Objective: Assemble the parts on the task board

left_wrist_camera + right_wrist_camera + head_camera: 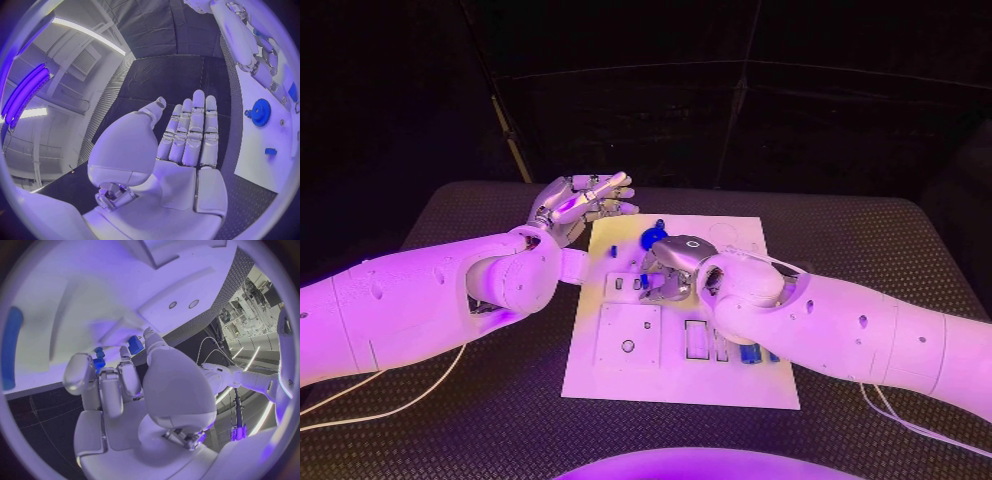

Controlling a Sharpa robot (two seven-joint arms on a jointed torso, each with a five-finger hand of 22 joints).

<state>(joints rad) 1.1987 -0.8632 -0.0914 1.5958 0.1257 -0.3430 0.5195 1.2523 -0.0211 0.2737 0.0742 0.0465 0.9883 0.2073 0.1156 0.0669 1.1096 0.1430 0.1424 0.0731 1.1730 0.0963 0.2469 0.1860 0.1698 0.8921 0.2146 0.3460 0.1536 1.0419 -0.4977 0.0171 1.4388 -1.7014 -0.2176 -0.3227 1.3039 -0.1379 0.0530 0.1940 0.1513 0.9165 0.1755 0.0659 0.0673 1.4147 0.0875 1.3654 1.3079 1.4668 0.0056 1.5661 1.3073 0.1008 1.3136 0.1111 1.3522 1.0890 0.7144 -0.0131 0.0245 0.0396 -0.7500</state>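
**White board, right hand working a blue piece near its middle**

White task board (678, 385) lies at the centre of the black table (459, 420). My right hand (678, 268) hangs over the board's middle, fingers curled down; in the right wrist view a small blue part (99, 360) sits between its fingertips (80, 371), and I judge it pinched there for seating into a slot, though the contact is partly hidden.

My left hand (581, 203) hovers off the board's corner at about ten o'clock from the right hand. In the left wrist view its fingers (194, 127) are straight and apart, with nothing held; I take it as parked clear so the right hand has room.

Counting loose blue pieces from the left wrist view: one blue gear (260, 111) and one small blue block (270, 151) resting on the board. At about five o'clock of the right hand, more blue pieces (751, 353) stand in the board; I cannot count them reliably.
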